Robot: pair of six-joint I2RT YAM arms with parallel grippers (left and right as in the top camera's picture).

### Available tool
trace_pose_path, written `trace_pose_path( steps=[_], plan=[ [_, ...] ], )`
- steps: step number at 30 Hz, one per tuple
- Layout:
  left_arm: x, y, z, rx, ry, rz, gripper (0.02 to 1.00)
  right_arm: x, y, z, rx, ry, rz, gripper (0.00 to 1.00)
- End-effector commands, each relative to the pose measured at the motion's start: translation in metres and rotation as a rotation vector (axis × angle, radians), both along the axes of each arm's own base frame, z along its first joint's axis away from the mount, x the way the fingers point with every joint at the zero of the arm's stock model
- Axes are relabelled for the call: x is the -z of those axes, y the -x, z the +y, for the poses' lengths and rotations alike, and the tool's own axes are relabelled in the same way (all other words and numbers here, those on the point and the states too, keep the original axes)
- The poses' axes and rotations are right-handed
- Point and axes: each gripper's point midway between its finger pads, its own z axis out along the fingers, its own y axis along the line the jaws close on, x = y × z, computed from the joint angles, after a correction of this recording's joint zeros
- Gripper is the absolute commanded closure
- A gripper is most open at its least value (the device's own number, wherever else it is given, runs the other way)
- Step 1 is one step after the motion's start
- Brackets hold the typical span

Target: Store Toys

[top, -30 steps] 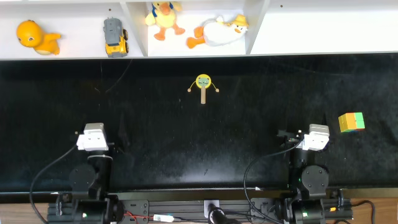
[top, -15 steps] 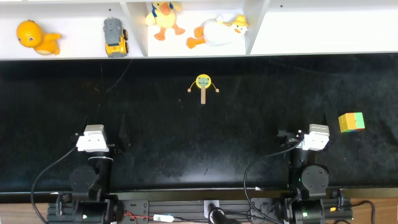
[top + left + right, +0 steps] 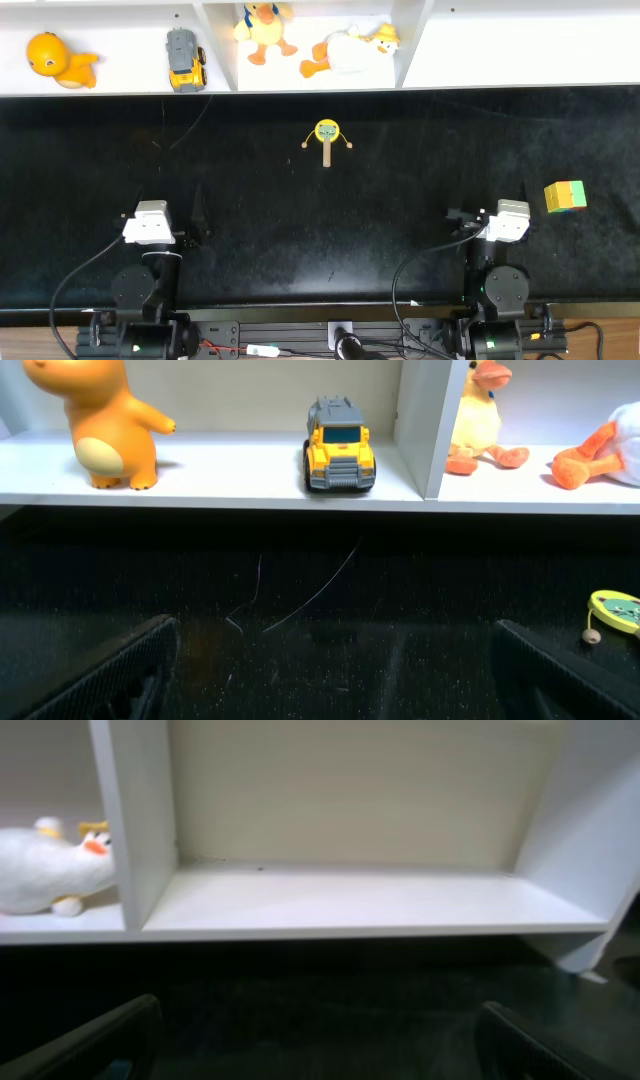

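While the white shelf (image 3: 500, 50) spans the far edge of the table (image 3: 250, 190) and the left gripper (image 3: 332, 635) and right gripper (image 3: 318, 1010) sit spread wide near their bases, the coloured cube (image 3: 564, 196) lies near the right gripper's right side, the rattle drum (image 3: 326, 133) mid-table, handle pointing back toward the arms.

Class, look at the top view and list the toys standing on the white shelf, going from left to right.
orange toy animal → yellow toy truck → yellow plush duck → white plush duck

Cut by picture edge: rattle drum (image 3: 617, 612), white plush duck (image 3: 45, 870).
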Motion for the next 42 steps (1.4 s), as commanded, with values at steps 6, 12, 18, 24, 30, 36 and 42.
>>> trace_pose_path(
  steps=[6, 12, 18, 24, 30, 36, 42],
  plan=[
    [-0.002, 0.001, -0.003, 0.013, 0.023, -0.009, 0.02, 0.0, -0.019, 0.016, -0.015, -0.242, 0.348, 0.007],
    [-0.002, 0.001, -0.003, 0.013, 0.023, -0.009, 0.02, 0.034, -0.014, 0.058, -0.024, -0.417, 0.869, 0.005],
    [-0.002, 0.001, -0.003, 0.013, 0.023, -0.009, 0.023, 0.044, -0.043, 0.12, -0.066, -0.31, 1.015, 0.005],
    [-0.002, 0.001, -0.003, 0.013, 0.023, -0.01, 0.02, 0.069, -0.068, 0.19, -0.03, -0.247, 1.034, 0.005],
    [-0.002, 0.001, -0.003, 0.013, 0.023, -0.009, 0.02, 0.1, -0.083, 0.25, -0.063, -0.242, 1.043, 0.003],
    [-0.002, 0.001, -0.003, 0.013, 0.023, -0.009, 0.02, 0.119, -0.096, 0.272, -0.055, -0.251, 1.054, 0.005],
    [-0.002, 0.001, -0.003, 0.013, 0.023, -0.01, 0.023, 0.129, -0.099, 0.273, -0.015, -0.286, 1.058, 0.038]
  ],
)
